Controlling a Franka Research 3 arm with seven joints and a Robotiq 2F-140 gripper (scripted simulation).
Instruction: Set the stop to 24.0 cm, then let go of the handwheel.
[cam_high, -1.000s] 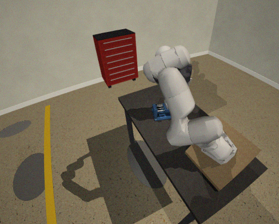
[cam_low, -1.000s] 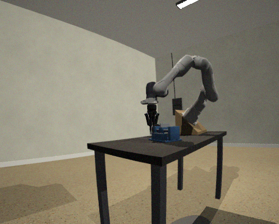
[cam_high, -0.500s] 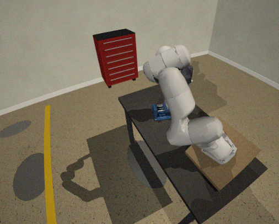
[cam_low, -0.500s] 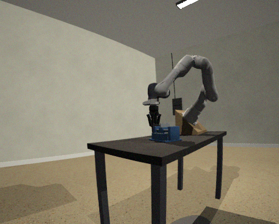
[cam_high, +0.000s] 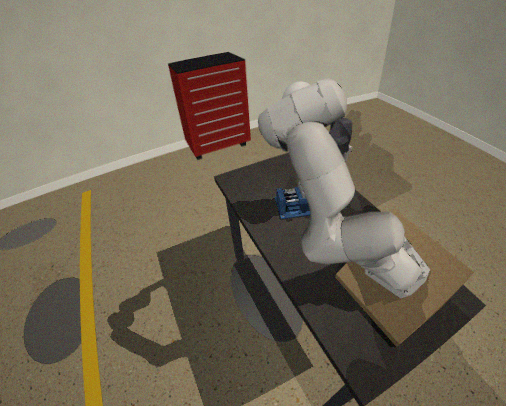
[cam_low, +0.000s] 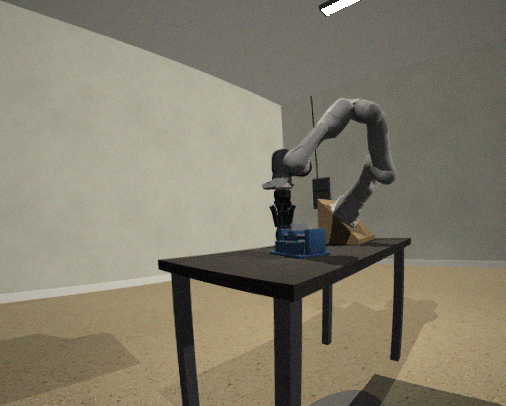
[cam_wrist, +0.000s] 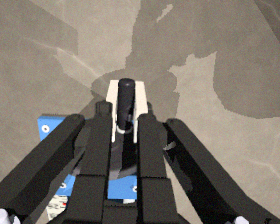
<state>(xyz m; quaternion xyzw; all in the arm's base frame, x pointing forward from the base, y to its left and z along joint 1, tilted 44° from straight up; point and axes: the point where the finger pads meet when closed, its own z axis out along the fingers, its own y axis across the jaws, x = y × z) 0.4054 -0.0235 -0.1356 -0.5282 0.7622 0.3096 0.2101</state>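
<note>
Wrist view: gripper (cam_wrist: 128, 136) fingers clenched on the handwheel's dark crank handle (cam_wrist: 125, 105), which stands up between them over a pale hub. Blue stop fixture (cam_low: 300, 242) sits on the desk (cam_low: 260, 272) near its far edge (the side away from the arm's wedge mount (cam_low: 342, 227)). Exterior view: gripper points straight down onto the fixture's left end. Stop reading too small to tell.

One table (cam_high: 260, 235), one blue fixture (cam_high: 292, 204), one wooden wedge (cam_high: 440, 280), one arm (cam_high: 325, 185) with one claw (cam_low: 282, 227), and one red drawer cabinet (cam_high: 212, 105) at eleven o'clock.
</note>
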